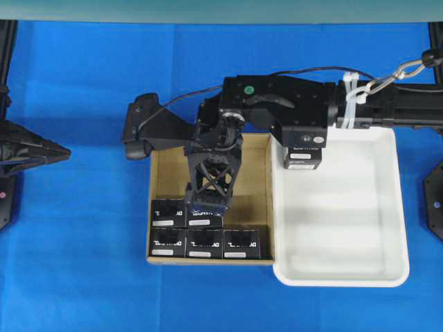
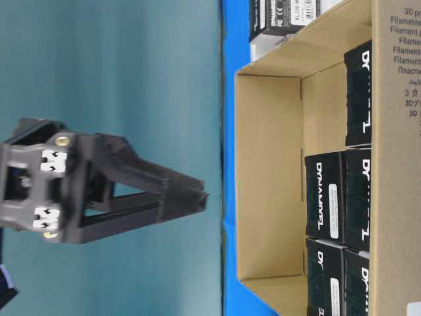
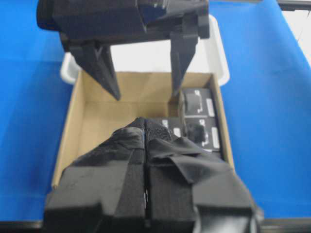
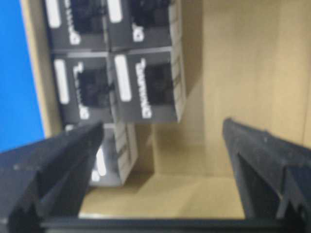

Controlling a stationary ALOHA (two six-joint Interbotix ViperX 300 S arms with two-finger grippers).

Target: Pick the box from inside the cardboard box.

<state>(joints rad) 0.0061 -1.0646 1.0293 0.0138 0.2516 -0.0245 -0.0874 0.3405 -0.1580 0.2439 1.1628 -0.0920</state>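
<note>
The brown cardboard box [image 1: 169, 169] sits mid-table. Several black boxes [image 1: 205, 243] with white lettering fill its near end, also in the right wrist view [image 4: 146, 87] and the table-level view [image 2: 332, 197]. My right gripper [image 1: 208, 200] reaches across from the right and hangs open and empty over the carton, above the second row of boxes. In its wrist view [image 4: 163, 126] the fingers straddle bare carton floor [image 4: 233, 63], with one box beside the left finger. My left gripper [image 1: 64, 151] is shut and empty at the far left, clear of the carton [image 3: 97, 116].
A white plastic tray [image 1: 346, 207] adjoins the carton's right side, with one black box [image 1: 302, 158] at its back left corner under the right arm. Blue cloth covers the table. The far half of the carton floor is bare.
</note>
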